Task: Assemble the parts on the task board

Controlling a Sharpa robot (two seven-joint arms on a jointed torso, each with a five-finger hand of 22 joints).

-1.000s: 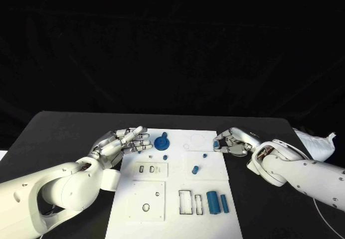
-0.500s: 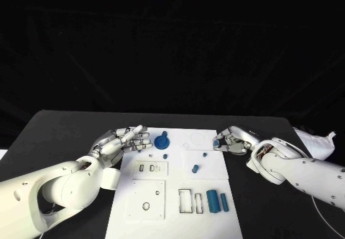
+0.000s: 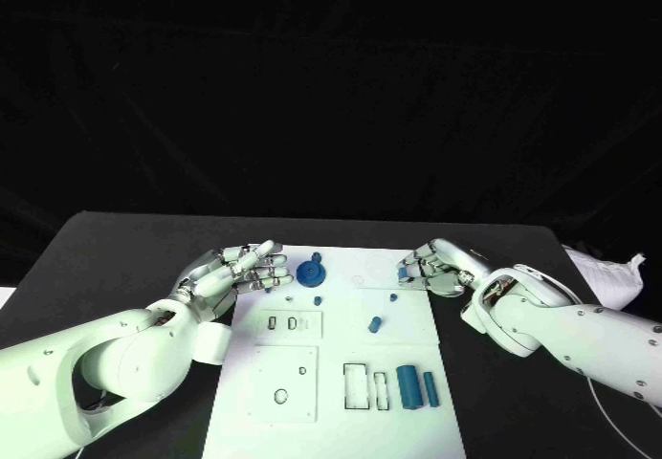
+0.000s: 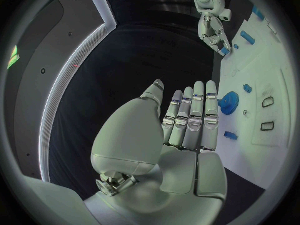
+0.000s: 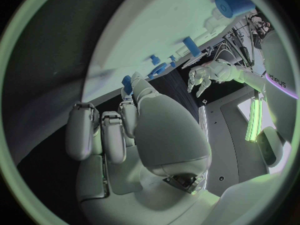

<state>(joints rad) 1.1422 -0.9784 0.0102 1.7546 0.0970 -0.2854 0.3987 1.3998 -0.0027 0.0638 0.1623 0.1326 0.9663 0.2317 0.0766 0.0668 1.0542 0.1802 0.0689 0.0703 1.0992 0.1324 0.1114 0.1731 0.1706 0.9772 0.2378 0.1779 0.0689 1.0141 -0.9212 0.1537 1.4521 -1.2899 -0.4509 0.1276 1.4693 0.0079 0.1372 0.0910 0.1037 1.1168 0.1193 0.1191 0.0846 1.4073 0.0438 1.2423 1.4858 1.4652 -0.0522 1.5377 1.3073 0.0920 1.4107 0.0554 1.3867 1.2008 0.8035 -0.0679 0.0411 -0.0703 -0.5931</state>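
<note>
Head view: the right hand (image 3: 430, 269) pinches a small blue part (image 3: 403, 273) above the flat white task board's (image 3: 338, 382) far right corner. The left hand (image 3: 234, 273), fingers spread and empty, hovers beside the blue gear (image 3: 311, 275). With so slight a pinch, the part might slip or tilt before seating.

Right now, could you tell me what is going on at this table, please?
The robot is assembling small blue parts on the white task board. Its right robot hand pinches a small blue part over the board's far right corner. The left robot hand hovers open at the board's left edge, beside the blue gear, holding nothing. Two blue cylinders and a few smaller blue pieces lie on the board.
</note>
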